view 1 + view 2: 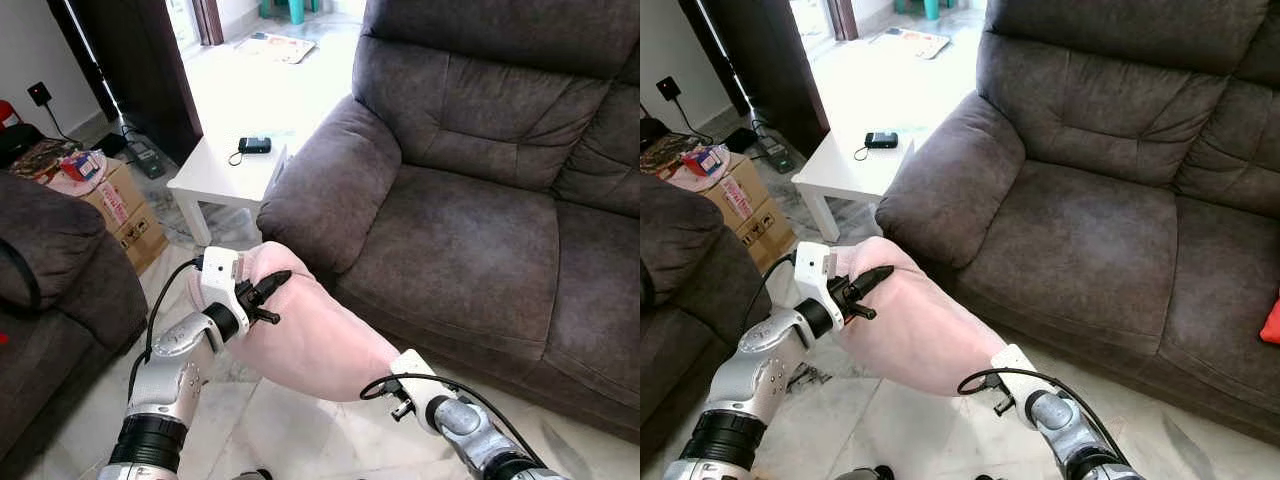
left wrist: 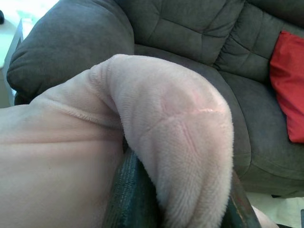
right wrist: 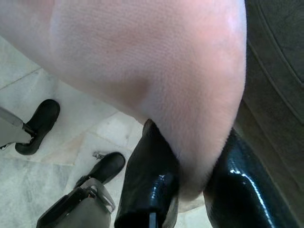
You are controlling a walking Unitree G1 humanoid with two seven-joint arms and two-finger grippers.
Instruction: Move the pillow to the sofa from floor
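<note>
A pale pink plush pillow [image 1: 305, 335] hangs in the air between my two arms, just in front of the dark grey sofa [image 1: 470, 230]. My left gripper [image 1: 268, 295] is shut on the pillow's upper left corner; a fold of the plush [image 2: 180, 156] is pinched between its black fingers [image 2: 130, 194]. My right gripper [image 1: 385, 375] is shut on the pillow's lower right corner, with the fabric [image 3: 190, 137] squeezed between its fingers [image 3: 147, 175]. The pillow's upper end nears the sofa's left armrest [image 1: 325, 180].
A small white side table [image 1: 225, 175] with a dark device [image 1: 254, 145] stands left of the sofa. A cardboard box [image 1: 120, 205] and another dark sofa [image 1: 50, 270] sit at the left. A red cushion [image 1: 1271, 325] lies on the sofa's right. My feet [image 3: 45, 123] stand on the tiled floor.
</note>
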